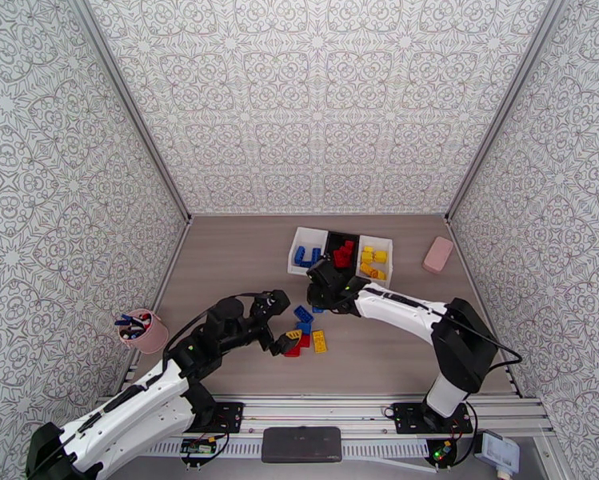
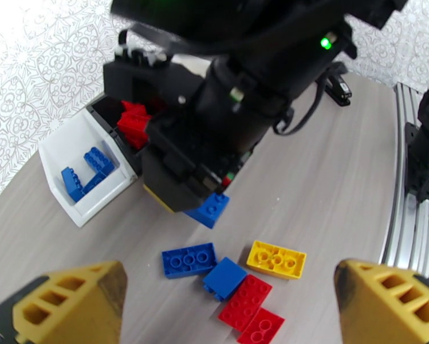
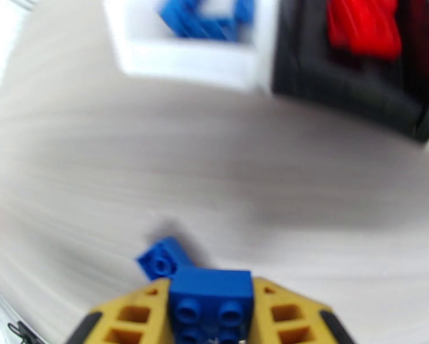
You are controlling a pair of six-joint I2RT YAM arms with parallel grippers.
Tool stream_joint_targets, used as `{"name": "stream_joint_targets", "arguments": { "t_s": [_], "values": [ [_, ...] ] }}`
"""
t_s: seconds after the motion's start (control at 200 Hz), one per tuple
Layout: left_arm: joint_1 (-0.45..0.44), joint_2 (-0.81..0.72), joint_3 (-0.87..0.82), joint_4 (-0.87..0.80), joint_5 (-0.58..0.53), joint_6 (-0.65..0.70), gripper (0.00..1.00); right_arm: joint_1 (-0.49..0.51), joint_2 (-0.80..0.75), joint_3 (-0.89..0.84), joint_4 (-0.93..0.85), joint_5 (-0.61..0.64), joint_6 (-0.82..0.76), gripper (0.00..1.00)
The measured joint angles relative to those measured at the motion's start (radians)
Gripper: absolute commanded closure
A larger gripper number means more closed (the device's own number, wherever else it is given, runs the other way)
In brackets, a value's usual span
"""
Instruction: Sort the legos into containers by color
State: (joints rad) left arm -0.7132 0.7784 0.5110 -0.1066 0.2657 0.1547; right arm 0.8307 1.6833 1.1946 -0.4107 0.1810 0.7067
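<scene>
At the far left a pink cup of pens (image 1: pixel 143 331) stands by the wall, apart from the work. The left pincer (image 1: pixel 287 342) hangs low over the loose legos (image 1: pixel 305 330) near the middle of the desk (image 1: pixel 235 258). Its yellow fingers (image 2: pixel 71 302) are spread wide and grasp nothing — placed, I judge, to take the next brick from the cluster below. The left wrist view shows two blue bricks, one yellow and two red lying close together there.

Just beyond them the right pincer (image 1: pixel 321 280) is clenched on a small blue brick (image 3: pixel 210 296), which is lifted off the desk with its studs toward the wrist camera. A second blue brick (image 3: pixel 160 262) lies on the desk just to its left. This pincer sits at the near side of the containers (image 1: pixel 358 235), close to the left white bin (image 2: pixel 59 167), which holds blue bricks — likely why the brick is carried this way. The black middle bin (image 1: pixel 332 238) holds red and the right white bin (image 1: pixel 389 270) holds yellow, so most of the sorting looks done. The right wrist view is smeared, so the gap to the bin is hard to judge. Farthest right a pink block (image 1: pixel 437 254) lies apart.
</scene>
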Motion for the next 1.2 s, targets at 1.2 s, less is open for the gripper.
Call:
{"name": "stream_joint_targets", "arguments": {
  "t_s": [1.2],
  "values": [
    [0.003,0.055,-0.042,0.157,-0.107,-0.076,0.00,-0.238,0.392,0.417,0.406,-0.043,-0.441,0.71]
  ]
}}
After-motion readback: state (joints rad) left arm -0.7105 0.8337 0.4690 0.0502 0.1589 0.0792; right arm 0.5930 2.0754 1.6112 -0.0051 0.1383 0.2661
